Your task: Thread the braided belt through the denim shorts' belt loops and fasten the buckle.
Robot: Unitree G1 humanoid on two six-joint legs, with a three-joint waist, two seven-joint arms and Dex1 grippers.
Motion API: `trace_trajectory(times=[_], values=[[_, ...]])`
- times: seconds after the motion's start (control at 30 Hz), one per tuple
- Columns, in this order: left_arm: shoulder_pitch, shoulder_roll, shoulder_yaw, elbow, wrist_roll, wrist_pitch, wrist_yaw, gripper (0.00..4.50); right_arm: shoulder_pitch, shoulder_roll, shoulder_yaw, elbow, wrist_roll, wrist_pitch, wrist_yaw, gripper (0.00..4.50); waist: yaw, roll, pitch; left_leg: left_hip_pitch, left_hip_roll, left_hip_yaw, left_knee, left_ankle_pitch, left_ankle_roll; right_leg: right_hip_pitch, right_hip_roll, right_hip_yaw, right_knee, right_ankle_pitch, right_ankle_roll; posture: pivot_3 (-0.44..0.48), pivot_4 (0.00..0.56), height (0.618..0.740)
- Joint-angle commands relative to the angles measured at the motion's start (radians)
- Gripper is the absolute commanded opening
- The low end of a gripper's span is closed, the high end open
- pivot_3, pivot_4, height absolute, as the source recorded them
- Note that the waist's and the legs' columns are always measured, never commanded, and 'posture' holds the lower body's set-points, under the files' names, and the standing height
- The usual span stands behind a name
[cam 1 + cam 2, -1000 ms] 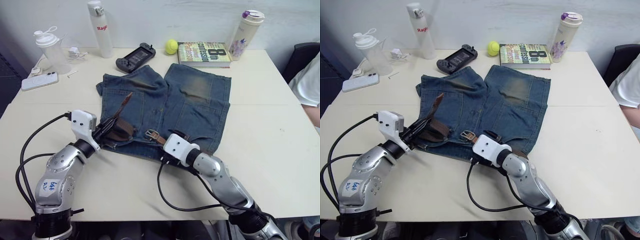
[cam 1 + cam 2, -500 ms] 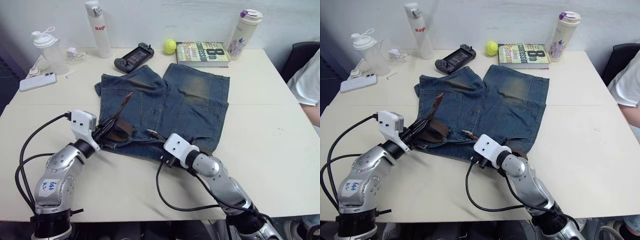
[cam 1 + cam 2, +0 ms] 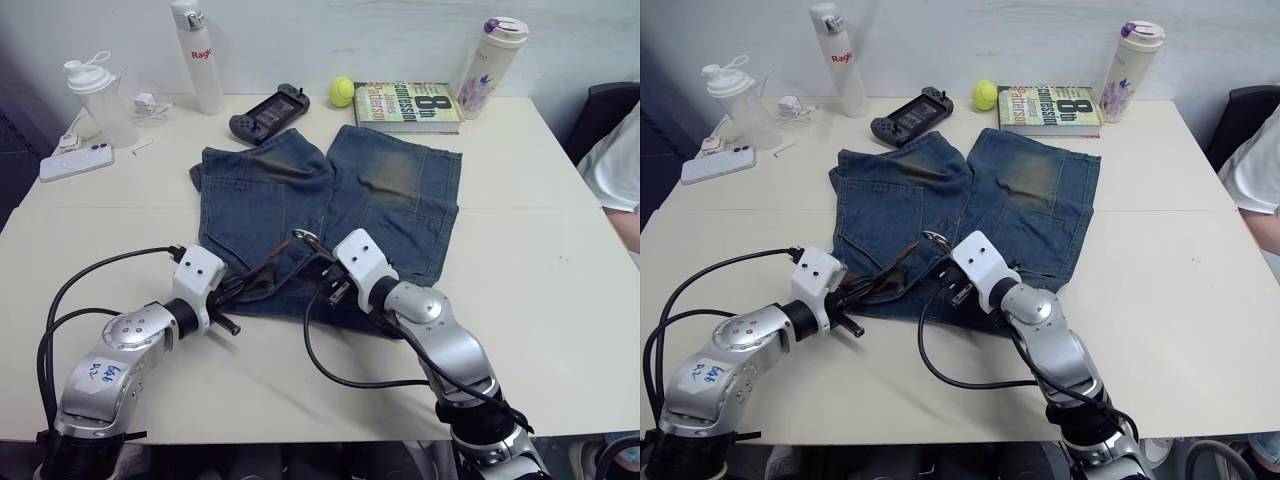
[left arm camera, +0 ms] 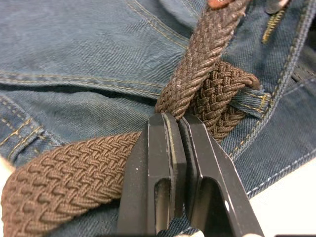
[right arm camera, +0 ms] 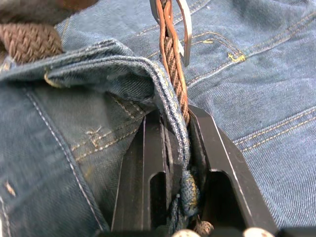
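At the 6 o'clock edge of the blue denim shorts with faded tan patches [image 3: 330, 205], spread on the pale rectangular table [image 3: 530, 250] with the waistband toward the robot, both arms work the waistband. Left claw [image 4: 178, 129]: black fingers pressed together on the dark-brown braided belt [image 4: 64, 173], pinching a strand just where it crosses over a second pass of the braid; a narrow blue denim belt loop [image 4: 249, 98] wraps the braid beside the tips. In the head view this claw [image 3: 240, 290] sits at the shorts' 7 o'clock corner. Right claw [image 5: 177, 128]: fingers pinched on a raised fold of waistband denim together with the belt's end, the small silver rectangular metal buckle [image 5: 173, 19] standing just beyond the tips; in the head view the buckle [image 3: 305, 238] is lifted off the cloth near the middle of the waistband, at 10 o'clock from the right claw [image 3: 325, 272]. Judgement: step in hand is buckling, the tail tip being brought to the buckle; at least one loop holds the belt, the buckle is unfastened, and the belt's tail end is held in the left claw, its leather tip sticking out toward the buckle. How many loops are filled cannot be told. Next move, as I read it: left claw to put the tail tip into the buckle while right keeps the buckle end steady, without dragging denim along; the right claw's hold on cloth plus belt may bunch the waistband.
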Motion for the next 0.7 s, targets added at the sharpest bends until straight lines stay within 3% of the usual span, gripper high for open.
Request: trace_trajectory(times=[0.03,0.7], values=[[0.009,-0.012,-0.042,-0.013,-0.008,0.065,0.000,0.00,-0.019,-0.006,0.009,-0.062,0.013,-0.005,-0.007,0.03,0.000,0.000,0.000,0.000,0.000,0.000,0.000,0.000,0.000,0.000,0.000,0.000,0.000,0.000,0.000,0.000,0.150,0.740],[-0.145,-0.040,-0.121,0.092,0.010,0.189,-0.008,0.00,-0.031,-0.059,0.059,-0.084,0.002,-0.033,-0.015,0.03,0.004,0.000,0.000,0.000,-0.001,0.001,0.000,0.001,0.000,-0.001,0.000,0.001,0.001,0.000,0.000,0.000,0.150,0.740]])
